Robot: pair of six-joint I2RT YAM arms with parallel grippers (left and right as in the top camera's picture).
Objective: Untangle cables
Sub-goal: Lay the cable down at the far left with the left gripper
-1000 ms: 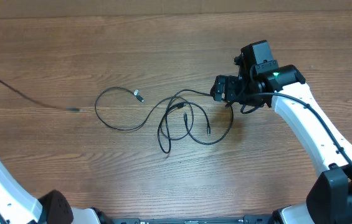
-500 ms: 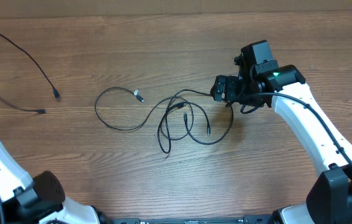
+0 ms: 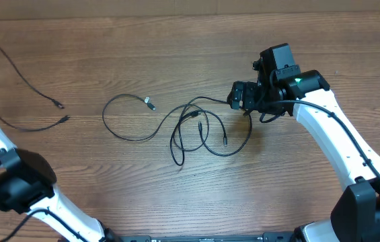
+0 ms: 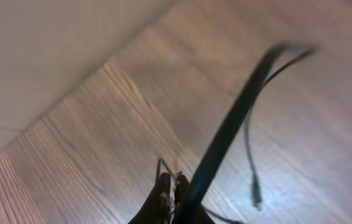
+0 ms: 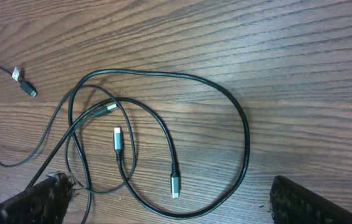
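Lying at the centre of a wooden table is a loose knot of thin black cables. The right claw hovers at the knot's two o'clock, fingers spread wide, holding nothing. Toward ten o'clock, at the table's edge, the left claw is pressed together, pinching a separate cable that trails well apart from the knot.
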